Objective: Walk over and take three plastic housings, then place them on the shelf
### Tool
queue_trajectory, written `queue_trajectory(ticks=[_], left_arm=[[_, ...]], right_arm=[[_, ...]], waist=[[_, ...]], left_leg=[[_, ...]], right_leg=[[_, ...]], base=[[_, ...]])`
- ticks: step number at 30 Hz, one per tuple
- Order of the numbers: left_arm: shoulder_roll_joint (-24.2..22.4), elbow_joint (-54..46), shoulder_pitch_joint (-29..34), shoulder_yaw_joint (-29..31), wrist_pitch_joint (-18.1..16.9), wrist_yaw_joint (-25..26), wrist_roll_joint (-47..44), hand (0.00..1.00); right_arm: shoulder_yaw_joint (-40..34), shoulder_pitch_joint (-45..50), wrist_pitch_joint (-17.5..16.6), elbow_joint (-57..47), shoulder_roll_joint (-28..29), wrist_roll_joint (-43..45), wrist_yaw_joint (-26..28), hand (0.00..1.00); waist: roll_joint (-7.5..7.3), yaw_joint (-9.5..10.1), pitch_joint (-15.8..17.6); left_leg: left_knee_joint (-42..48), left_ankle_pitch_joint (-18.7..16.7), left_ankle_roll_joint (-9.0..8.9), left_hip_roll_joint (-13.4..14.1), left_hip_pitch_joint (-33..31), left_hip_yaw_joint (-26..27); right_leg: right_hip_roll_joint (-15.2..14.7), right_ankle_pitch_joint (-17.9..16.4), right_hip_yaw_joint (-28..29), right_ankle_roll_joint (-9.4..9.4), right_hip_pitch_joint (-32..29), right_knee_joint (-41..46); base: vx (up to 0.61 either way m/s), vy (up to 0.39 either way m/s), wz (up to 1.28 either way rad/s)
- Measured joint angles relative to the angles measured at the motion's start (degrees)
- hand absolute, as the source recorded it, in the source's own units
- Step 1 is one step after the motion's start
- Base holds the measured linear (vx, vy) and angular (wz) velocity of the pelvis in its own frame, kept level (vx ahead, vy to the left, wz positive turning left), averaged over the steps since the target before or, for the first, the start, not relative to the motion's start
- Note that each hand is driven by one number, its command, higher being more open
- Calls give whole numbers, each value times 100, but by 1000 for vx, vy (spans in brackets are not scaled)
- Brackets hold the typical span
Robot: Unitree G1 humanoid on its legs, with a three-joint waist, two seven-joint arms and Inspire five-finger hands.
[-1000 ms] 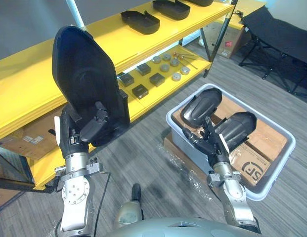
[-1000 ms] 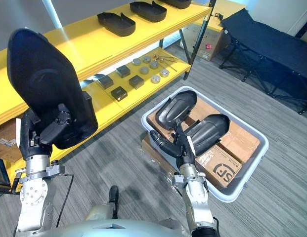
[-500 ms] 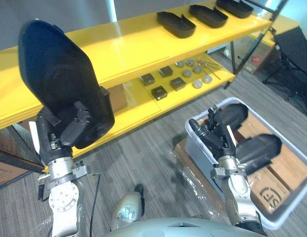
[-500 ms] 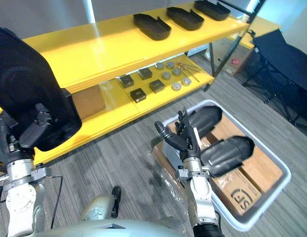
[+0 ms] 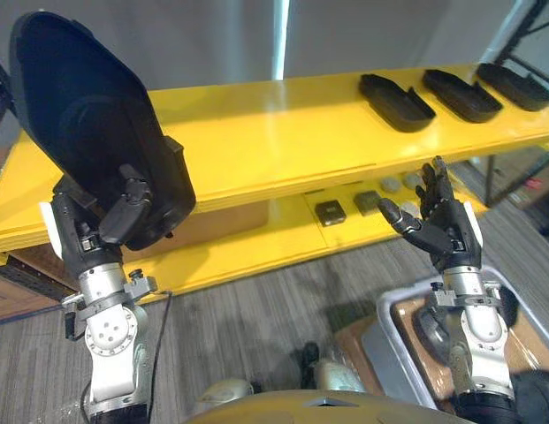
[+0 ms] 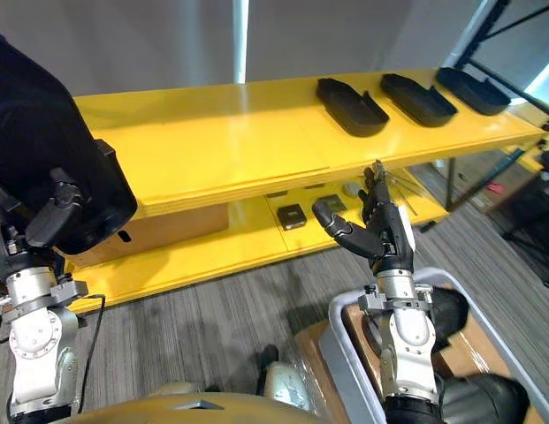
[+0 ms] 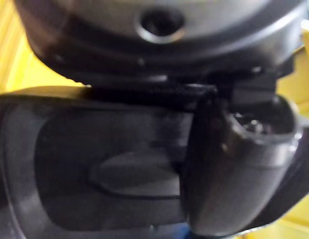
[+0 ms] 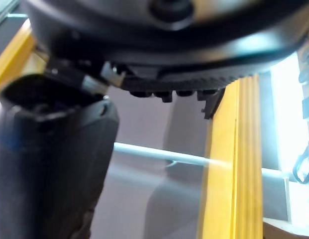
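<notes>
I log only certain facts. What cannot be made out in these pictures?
- Left eye view: the top shelf's left end, hidden behind the held housing in the left hand.
- Right eye view: how many housings lie in the grey bin; the right hand and arm cover it and the bottom edge cuts it off.
- Left eye view: the small parts on the lower shelf, too small to identify, some behind that hand.

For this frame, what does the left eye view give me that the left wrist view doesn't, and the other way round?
The left eye view adds three plastic housings lying in a row on the yellow shelf, and the open right hand held up in front of its lower board. The left wrist view adds a close look at the thumb lying across the held housing. Both show the left hand curled round that housing, with the yellow shelf behind.
</notes>
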Motion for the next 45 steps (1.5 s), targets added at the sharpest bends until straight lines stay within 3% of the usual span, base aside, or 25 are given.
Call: queue_trajectory(ticks=[1, 4, 6, 7, 8, 9, 10, 12, 15, 16, 17, 18, 20, 22, 26, 29, 31, 33, 38, 45], left_arm=[[-5, 0, 9, -2, 0, -87, -9, 0], [-11, 1, 4, -56, 0, -129, -14, 0], [-75, 31, 12, -270, 0, -129, -17, 0], [-144, 30, 9, -329, -2, -143, -26, 0], [-169, 31, 11, -339, -1, -156, -29, 0], [-176, 40, 6, -355, -2, -201, -41, 0], [-174, 42, -19, -355, -5, -274, -41, 0], [-178, 44, -63, -368, -9, -392, -36, 0], [-165, 46, -185, -558, -34, -680, -1, 0], [-165, 48, -237, -670, -32, -867, -22, 0], [-124, 57, -293, -825, -7, -1111, -183, 0], [-46, 61, -328, -905, -3, -1220, -266, 0], [391, -9, -392, -1183, 99, -1653, -708, 0], [558, -33, -575, -1405, 510, -1975, -1066, 0], [703, -15, -1042, -2032, 1188, -2155, -1666, 0], [701, 461, -1877, -2646, 1663, -1885, -2082, 0], [627, 1113, -2565, -2926, 1888, -1408, -2270, 0], [491, 1728, -3069, -2925, 1951, -937, -2274, 0], [415, 2682, -4179, -2694, 1985, 102, -2378, 0], [197, 3667, -5271, -2168, 1976, 1537, -2427, 0]], right_arm=[[-11, -42, 12, 1, -94, 1, 1, 100], [-55, -184, 55, -3, -163, 14, 7, 100], [-144, -142, 55, -74, -133, 19, -37, 100], [-171, -89, 54, -254, -130, 18, -102, 100], [-174, -67, 54, -331, -119, 18, -114, 100], [-219, 20, 37, -444, -47, 16, -126, 100], [-351, 54, -46, -473, 88, 16, -139, 100], [-535, 37, -108, -481, 202, 24, -264, 100], [-893, 40, -141, -481, 205, 35, -512, 100], [-959, 41, -144, -481, 171, 71, -614, 100], [-1000, 43, -145, -478, 103, 129, -697, 100], [-972, 40, -150, -475, 156, 128, -756, 100], [-649, 82, -150, -532, 482, 104, -871, 100], [-442, 229, -147, -735, 614, -6, -971, 100], [-249, 509, -145, -1176, 664, -215, -1068, 100], [-184, 703, 56, -1174, 814, -208, -1021, 100], [-54, 932, 275, -1174, 829, -161, -926, 100], [29, 1181, 378, -1173, 852, 20, -814, 100], [209, 1511, 378, -1171, 1067, 103, -764, 100], [1138, 1684, 492, -1215, 1294, 109, -724, 100]], waist=[[91, 41, -51], [128, 12, -54], [199, 7, 2], [335, 4, 72], [364, 1, 104], [316, -4, 122], [293, -31, 114], [235, -136, 113], [323, -331, 78], [463, -351, 35], [588, -371, -17], [546, -396, -31], [52, -466, -60], [-114, -489, -127], [-137, -610, -153], [-88, -846, -179], [-21, -1135, -216], [15, -1369, -237], [28, -1746, -245], [31, -1888, -242]], left_leg=[[-25, -25, -61, 134, 25, 116], [110, 32, -140, 252, 136, 294], [1504, 26, -190, 302, -255, 625], [2469, 155, -409, 479, -586, 931], [2865, 299, -574, 587, -721, 1108], [3181, 294, -420, 848, -874, 1530], [2803, 53, -260, 1166, -837, 1850], [1938, -31, -278, 1415, -844, 1971], [600, 538, -498, 1759, -810, 1793], [223, 1119, -487, 1860, -674, 1762], [-26, 1163, -991, 1819, -453, 1833], [-156, 1109, -1086, 1692, -344, 1920], [-573, 1172, -881, 1207, -119, 2240], [-673, 1185, -814, 1077, -128, 2371], [-696, 1147, -827, 1073, -132, 2585], [-708, 1094, -942, 1264, -21, 2861], [-770, 1056, -1027, 1439, 126, 3176], [-958, 1080, -1112, 1534, 398, 3508], [-1378, 1284, -1237, 1638, 688, 3973], [-1714, 1514, -1280, 1724, 774, 4199]], right_leg=[[104, -28, -22, -46, 8, -13], [224, -91, -93, -108, 339, -260], [261, -168, -124, -84, 810, -510], [322, -280, -115, -136, 1064, -595], [311, -302, -111, -147, 1175, -647], [239, -302, -126, -132, 1336, -766], [152, -314, -133, -122, 1397, -777], [-52, -310, -132, -79, 1423, -775], [-419, -273, -121, 253, 1397, -752], [-470, -316, -57, 466, 1382, -702], [-529, -356, 80, 652, 1371, -622], [-662, -361, 131, 666, 1373, -597], [-1145, -345, 364, 699, 1235, -591], [-1217, -275, 366, 770, 1133, -588], [-1184, -142, 367, 948, 968, -597], [-998, -82, 592, 952, 912, -721], [-811, 3, 867, 869, 860, -847], [-662, 43, 1138, 823, 817, -878], [-399, 102, 1492, 752, 597, -877], [-246, 134, 1618, 753, 436, -877]], base=[[231, -95, 12], [253, -66, 10], [184, -4, 7], [146, 41, -1], [128, 77, -9], [117, 76, -7], [103, 71, -3], [105, 100, 7], [125, 310, 7], [120, 409, -23], [97, 342, -27], [84, 436, -33], [36, 371, -29], [24, 166, -18], [22, 35, -24], [27, -51, -51], [23, -51, -77], [40, -35, -76], [14, -34, -47], [-30, -36, -12]])
